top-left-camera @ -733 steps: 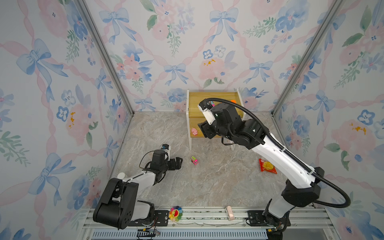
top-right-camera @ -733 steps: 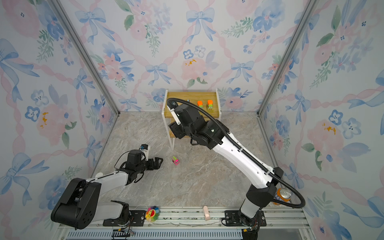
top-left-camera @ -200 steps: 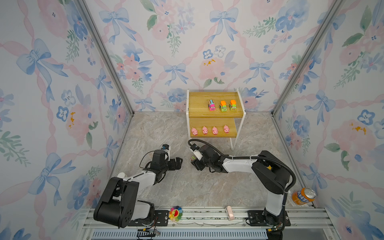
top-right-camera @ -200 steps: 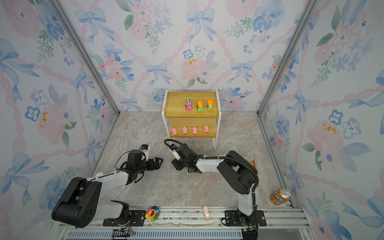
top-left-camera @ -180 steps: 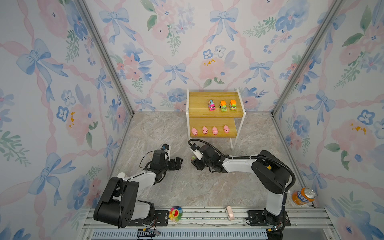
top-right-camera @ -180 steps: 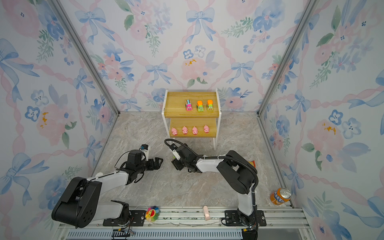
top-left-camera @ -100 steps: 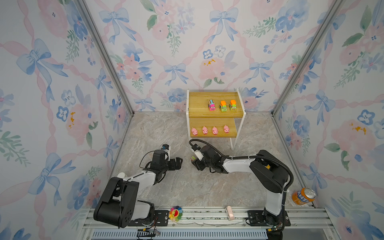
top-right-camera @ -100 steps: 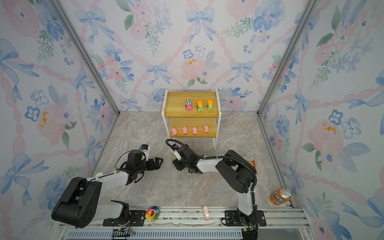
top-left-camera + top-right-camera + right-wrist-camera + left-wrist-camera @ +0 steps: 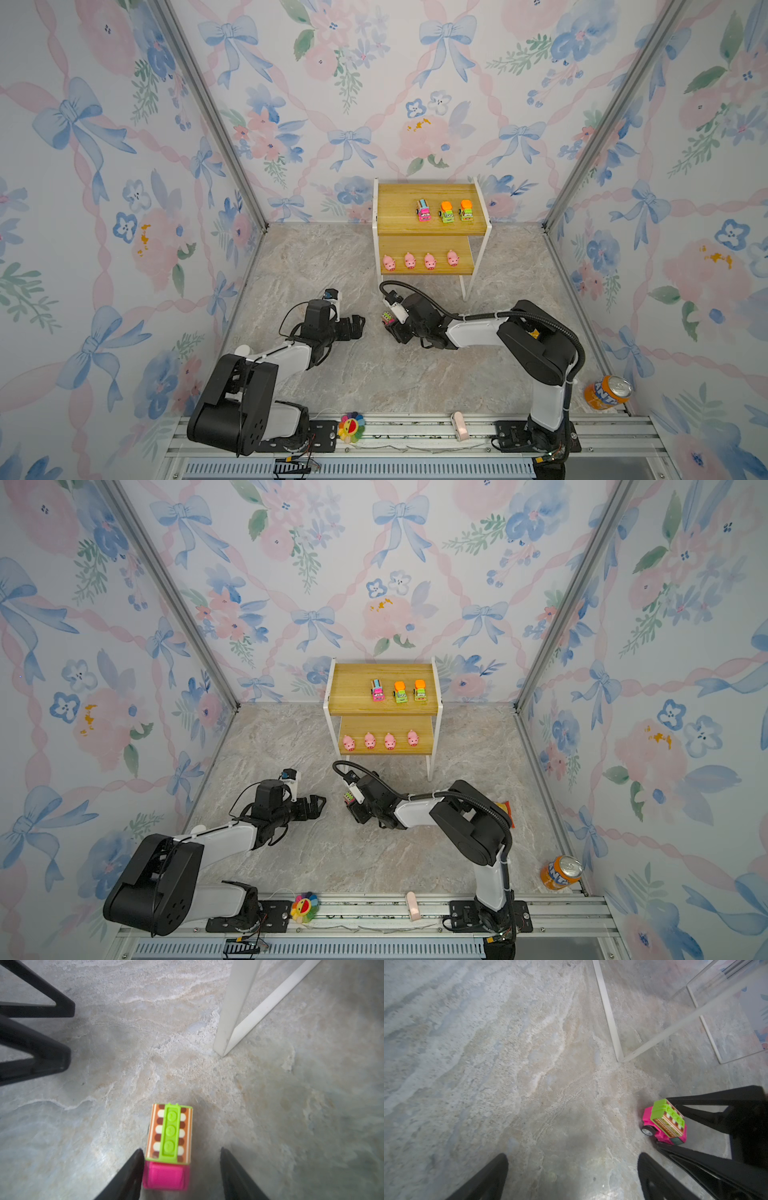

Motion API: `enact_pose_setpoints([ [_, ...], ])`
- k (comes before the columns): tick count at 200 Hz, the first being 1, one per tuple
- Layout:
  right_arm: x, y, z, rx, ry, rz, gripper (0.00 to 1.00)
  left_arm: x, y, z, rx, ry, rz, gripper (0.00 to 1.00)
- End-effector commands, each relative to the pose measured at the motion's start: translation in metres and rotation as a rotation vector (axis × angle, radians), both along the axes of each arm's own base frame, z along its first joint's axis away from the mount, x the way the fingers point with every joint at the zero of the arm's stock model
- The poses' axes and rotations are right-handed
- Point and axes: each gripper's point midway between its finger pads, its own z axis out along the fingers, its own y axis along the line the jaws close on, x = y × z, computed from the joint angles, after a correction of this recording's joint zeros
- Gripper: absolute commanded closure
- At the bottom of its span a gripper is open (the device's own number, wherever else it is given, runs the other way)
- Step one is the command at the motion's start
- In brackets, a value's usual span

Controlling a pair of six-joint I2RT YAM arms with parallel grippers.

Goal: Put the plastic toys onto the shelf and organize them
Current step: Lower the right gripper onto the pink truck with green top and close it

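One pink truck with a striped top (image 9: 168, 1142) stands on the stone floor in front of the shelf (image 9: 399, 208). My right gripper (image 9: 181, 1149) is low around it and open: one finger touches the truck's side, the other stands well apart. In both top views this truck (image 9: 387, 318) (image 9: 348, 798) peeks out at the right gripper's tip. My left gripper (image 9: 572, 1155) rests open and holds nothing, just left of the truck (image 9: 664, 1124). On the shelf's upper board stand a pink truck (image 9: 423, 210) and two green-and-orange trucks (image 9: 446, 212). Several pink pigs (image 9: 409, 261) line the lower board.
The shelf's white legs (image 9: 234, 1012) stand close beyond the truck. An orange soda can (image 9: 608, 392) is at the front right corner. A rainbow flower toy (image 9: 351, 427) and a small pale object (image 9: 457, 425) lie on the front rail. A red-orange packet (image 9: 505, 808) shows behind the right arm.
My right arm has come down from the shelf to the truck on the floor, and its jaws have narrowed a little around it. The left arm has not moved.
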Motion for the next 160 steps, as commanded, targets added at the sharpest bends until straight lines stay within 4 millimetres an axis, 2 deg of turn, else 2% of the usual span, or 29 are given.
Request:
enact_pose_setpoints([
  [1,0.002,-0.004,-0.005,0.01,0.013,-0.014,0.43,-0.002,-0.003,0.0,0.004,-0.008,-0.019,0.02],
  [71,0.003,-0.003,-0.004,0.012,0.014,-0.014,0.44,-0.002,-0.003,0.0,0.003,-0.008,-0.018,0.02],
  [114,0.001,-0.003,0.003,0.008,0.027,-0.011,0.61,-0.002,-0.003,0.0,0.003,-0.008,-0.018,0.02],
  [160,-0.002,-0.002,0.021,-0.009,0.053,-0.001,0.67,-0.002,-0.003,0.0,0.003,-0.009,-0.018,0.02],
])
